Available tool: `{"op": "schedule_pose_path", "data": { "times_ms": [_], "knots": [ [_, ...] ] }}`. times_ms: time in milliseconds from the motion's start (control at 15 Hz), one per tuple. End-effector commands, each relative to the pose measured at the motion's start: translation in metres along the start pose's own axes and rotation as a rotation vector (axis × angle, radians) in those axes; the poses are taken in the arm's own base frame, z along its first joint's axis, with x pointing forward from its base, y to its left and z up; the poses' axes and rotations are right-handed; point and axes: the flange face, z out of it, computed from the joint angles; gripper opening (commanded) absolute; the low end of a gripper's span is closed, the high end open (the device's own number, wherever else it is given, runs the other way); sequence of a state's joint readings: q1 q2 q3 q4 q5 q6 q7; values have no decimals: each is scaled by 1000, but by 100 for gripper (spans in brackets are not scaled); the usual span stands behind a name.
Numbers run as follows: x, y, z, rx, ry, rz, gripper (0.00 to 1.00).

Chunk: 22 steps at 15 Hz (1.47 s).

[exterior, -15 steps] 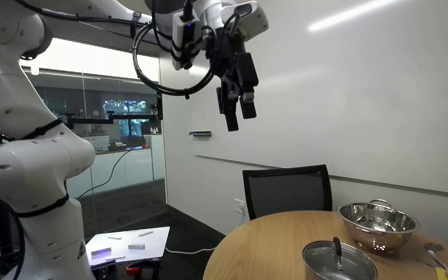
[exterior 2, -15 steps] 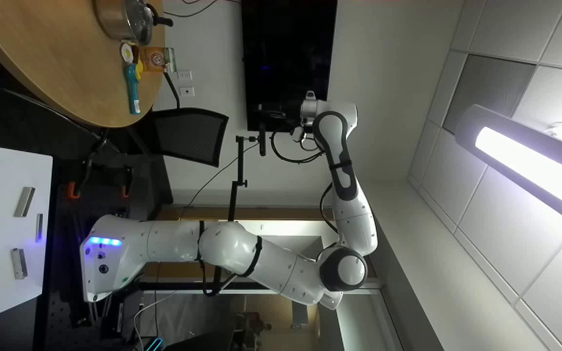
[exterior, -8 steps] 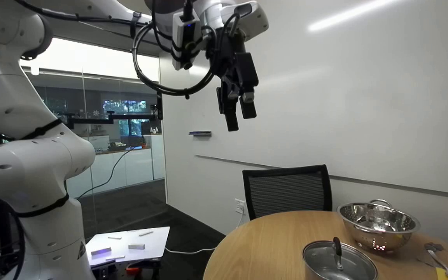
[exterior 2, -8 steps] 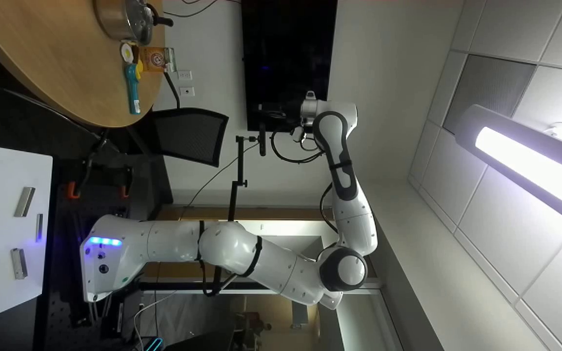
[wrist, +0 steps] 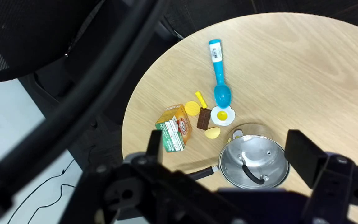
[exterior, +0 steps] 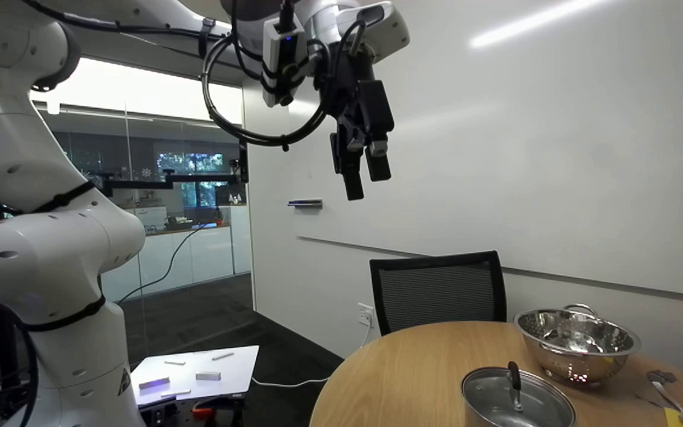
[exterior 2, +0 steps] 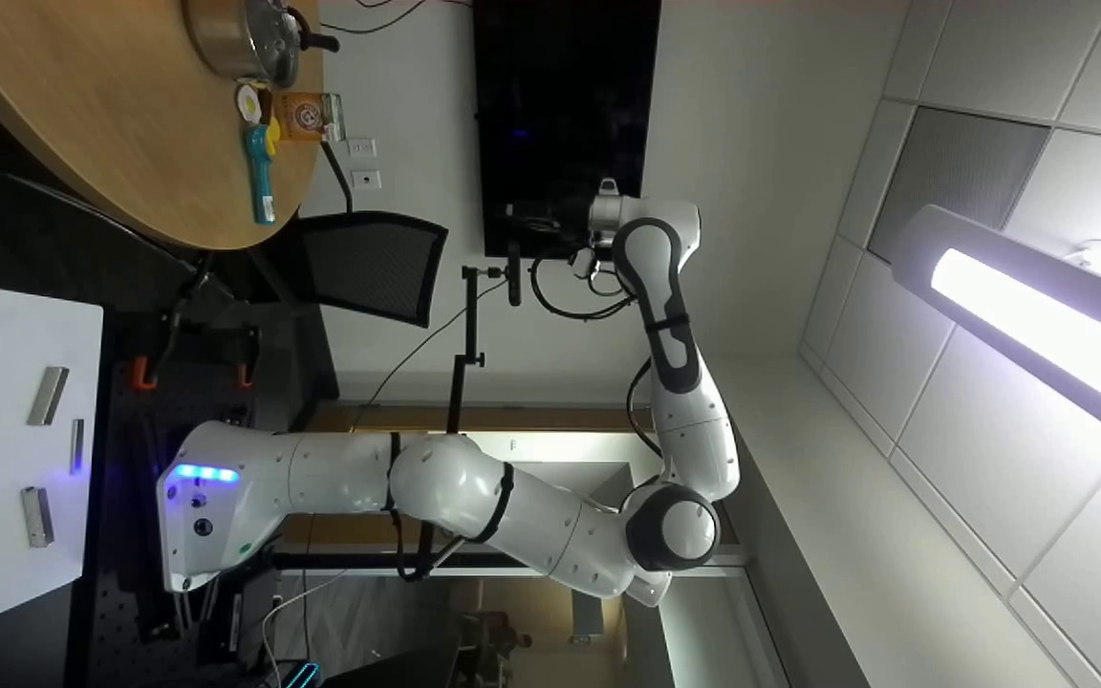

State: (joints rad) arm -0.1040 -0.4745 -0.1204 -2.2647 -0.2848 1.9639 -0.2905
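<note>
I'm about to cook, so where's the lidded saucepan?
In the wrist view, the lidded saucepan stands on the wooden table, lower right of centre, with the toy fried egg to its upper left.

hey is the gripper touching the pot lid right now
Apart: in an exterior view, the gripper hangs high above the pot lid, with a wide gap between.

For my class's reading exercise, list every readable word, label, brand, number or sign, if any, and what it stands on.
No word, brand or number can be read.
Orange box: round emblem and printing, too small and blurred to read.
Blue scoop: dark marks on a white sticker, too small to read.
Robot arm: dark angular mark low down, no letters legible.
</note>
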Motion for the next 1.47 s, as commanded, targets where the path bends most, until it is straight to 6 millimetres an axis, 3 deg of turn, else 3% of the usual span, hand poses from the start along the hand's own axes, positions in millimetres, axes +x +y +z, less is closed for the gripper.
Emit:
{"op": "schedule_pose_path", "data": {
  "times_ms": [0,333,800,1067,1400],
  "knots": [
    [3,0,-1,-6,0,2,100],
    [43,11,-10,-36,23,-11,100],
    [134,11,-17,-26,81,-226,100],
    [184,5,-8,36,155,-384,100],
    [226,-3,17,177,226,-576,100]
  ]
}}
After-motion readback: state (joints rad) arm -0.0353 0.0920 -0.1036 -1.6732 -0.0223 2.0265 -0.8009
